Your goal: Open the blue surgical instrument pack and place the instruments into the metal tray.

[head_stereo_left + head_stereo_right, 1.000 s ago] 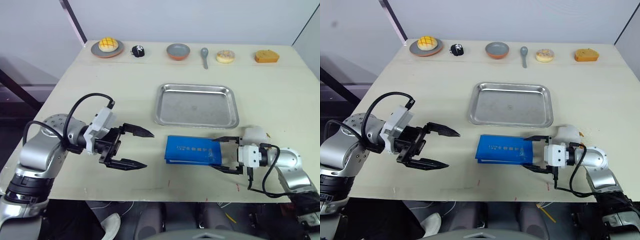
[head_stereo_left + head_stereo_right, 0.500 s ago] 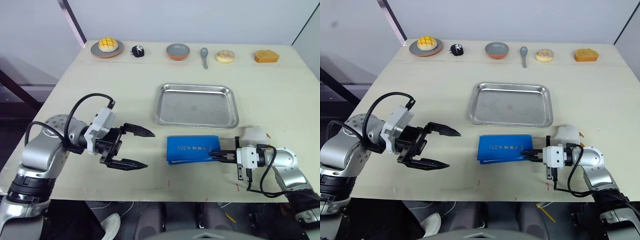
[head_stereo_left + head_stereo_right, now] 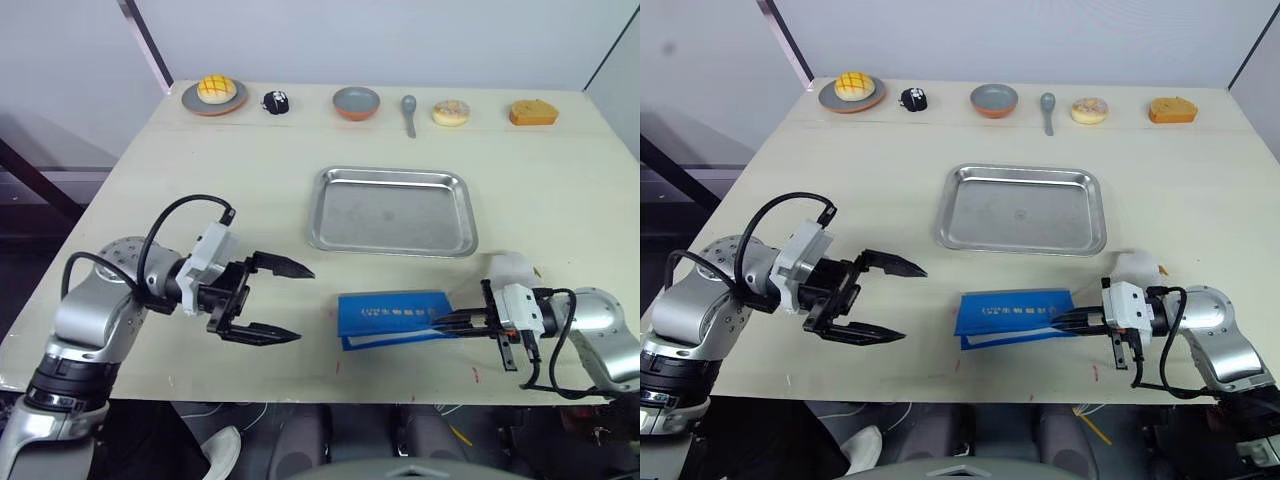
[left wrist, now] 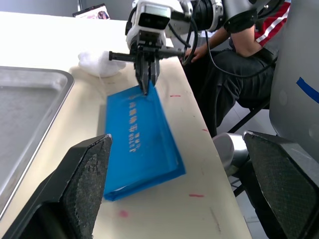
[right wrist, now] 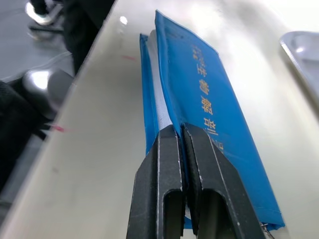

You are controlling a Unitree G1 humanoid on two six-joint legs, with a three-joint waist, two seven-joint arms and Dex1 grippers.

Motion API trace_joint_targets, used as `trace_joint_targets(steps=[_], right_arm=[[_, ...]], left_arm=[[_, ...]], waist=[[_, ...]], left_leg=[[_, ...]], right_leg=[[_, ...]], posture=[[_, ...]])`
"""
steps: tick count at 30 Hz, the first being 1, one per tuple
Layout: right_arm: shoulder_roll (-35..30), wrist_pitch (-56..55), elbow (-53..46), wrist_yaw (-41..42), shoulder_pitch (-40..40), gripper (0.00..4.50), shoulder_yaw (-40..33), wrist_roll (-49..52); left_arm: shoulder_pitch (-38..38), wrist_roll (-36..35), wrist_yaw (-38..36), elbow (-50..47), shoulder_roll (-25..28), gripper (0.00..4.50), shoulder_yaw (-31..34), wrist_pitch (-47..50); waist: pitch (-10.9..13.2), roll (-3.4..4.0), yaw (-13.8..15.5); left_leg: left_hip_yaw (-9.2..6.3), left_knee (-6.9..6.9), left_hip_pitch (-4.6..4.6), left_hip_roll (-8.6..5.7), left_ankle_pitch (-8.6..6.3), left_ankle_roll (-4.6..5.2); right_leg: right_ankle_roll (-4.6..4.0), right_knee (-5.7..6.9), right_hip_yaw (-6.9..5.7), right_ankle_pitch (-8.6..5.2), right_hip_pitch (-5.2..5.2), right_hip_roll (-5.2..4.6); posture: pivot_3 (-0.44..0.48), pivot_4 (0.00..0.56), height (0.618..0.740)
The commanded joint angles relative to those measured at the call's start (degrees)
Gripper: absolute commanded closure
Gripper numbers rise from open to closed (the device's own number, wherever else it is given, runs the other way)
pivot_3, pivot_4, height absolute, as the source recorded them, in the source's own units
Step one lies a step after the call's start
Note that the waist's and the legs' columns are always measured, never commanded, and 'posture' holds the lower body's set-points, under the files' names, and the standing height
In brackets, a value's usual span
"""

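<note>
Your right tool pinches the pack.
Left tool gapes empty, well left of it; tray beyond.

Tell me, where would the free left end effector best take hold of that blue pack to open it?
Probably at the pack's loose top flap, coming in from the robot's left. The right end effector is shut on the opposite end, and along the near edge the flap stands slightly off the pale lining, leaving a gap. The left end effector hangs open, facing that way.
</note>
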Motion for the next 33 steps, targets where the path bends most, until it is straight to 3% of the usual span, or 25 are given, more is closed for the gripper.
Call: trace_joint_targets(steps=[1, 11, 25, 33], right_arm=[[-2.59, 9.95, -6.11, 0.17, 0.24, 4.41, -2.55, 6.37], [-4.84, 28.09, -7.81, -0.06, -5.15, 4.41, -4.57, 13.12], [0.89, 27.93, 1.73, 2.25, -12.91, 4.41, -3.23, 8.55], [2.34, 28.57, 2.09, 2.18, -13.40, 4.41, -3.97, 8.24]], left_arm=[[0.16, -0.04, -0.34, -2.01, -0.33, 0.00, -0.26, -0.68], [0.35, 2.56, -1.63, 0.37, -2.42, 0.00, -3.37, -3.69], [-5.42, 12.77, -0.01, 17.70, -16.95, 0.00, -12.16, -16.24], [-7.18, 14.13, 2.48, 23.74, -23.82, 0.00, -12.48, -18.94]], waist=[[0.00, 0.01, 0.07], [0.01, -0.01, 0.12], [0.00, 0.00, 0.53], [-0.01, 0.02, 0.57]], left_leg=[[0.00, 0.01, -0.01, 0.00, 0.00, 0.01], [-0.03, 0.04, -0.05, -0.01, -0.01, 0.03], [-0.09, 0.38, -0.73, -0.04, -0.01, 0.02], [-0.15, 0.42, -0.73, -0.04, -0.01, 0.03]], right_leg=[[0.00, 0.00, 0.00, 0.00, 0.00, 0.00], [0.00, -0.01, -0.03, 0.00, -0.01, 0.00], [0.03, 0.06, -0.22, 0.03, -0.46, 0.01], [0.04, 0.08, -0.23, 0.03, -0.46, 0.00]], posture=[[0.000, 0.150, 0.732], [0.000, 0.150, 0.732], [0.000, 0.150, 0.732], [0.000, 0.150, 0.732]])
